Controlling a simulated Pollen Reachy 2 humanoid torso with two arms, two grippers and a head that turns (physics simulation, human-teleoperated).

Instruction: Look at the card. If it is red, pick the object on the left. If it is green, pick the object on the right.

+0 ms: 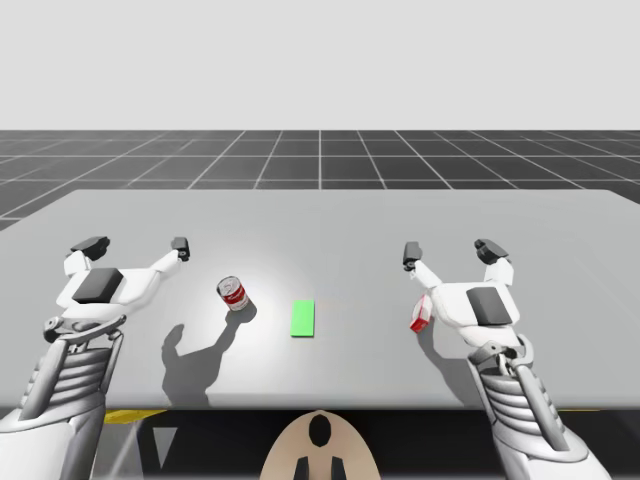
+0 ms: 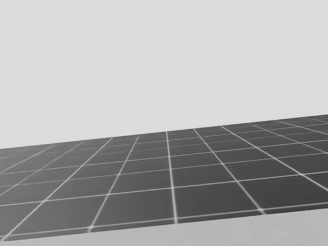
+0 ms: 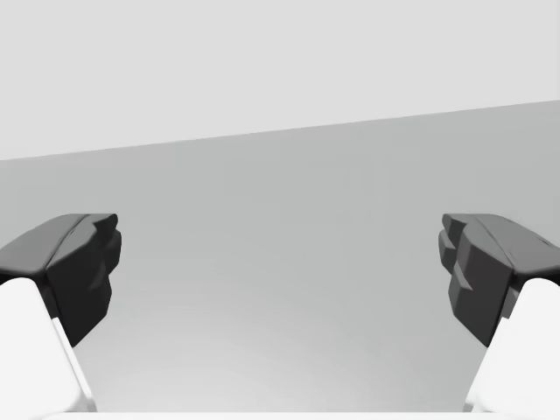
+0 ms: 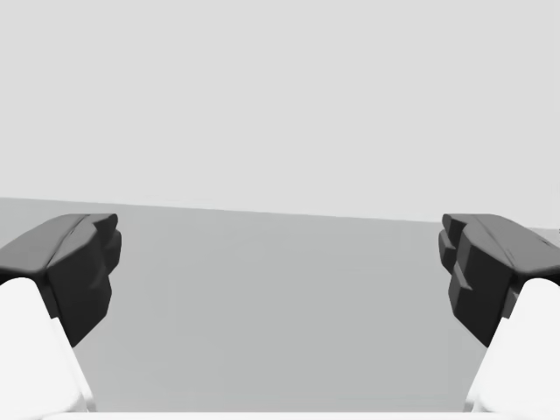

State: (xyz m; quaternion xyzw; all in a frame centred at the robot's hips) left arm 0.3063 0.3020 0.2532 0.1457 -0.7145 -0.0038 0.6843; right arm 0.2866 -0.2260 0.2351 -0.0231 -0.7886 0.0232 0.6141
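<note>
1. A pale grey table (image 1: 330, 215) with a plain, matt surface is seen from above, its far edge running straight across.
2. Beyond that edge, a dark floor (image 1: 320, 155) ruled with thin white grid lines is spread to the horizon.
3. Above the horizon, a flat light grey backdrop (image 1: 320, 60) is shown.
4. Soft shadows (image 1: 190, 360) are cast on the surface toward its near edge.

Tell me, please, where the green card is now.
In the high view, the green card lies flat on the table near its front middle, between the red and white can at its left and a red and white object at its right.
</note>
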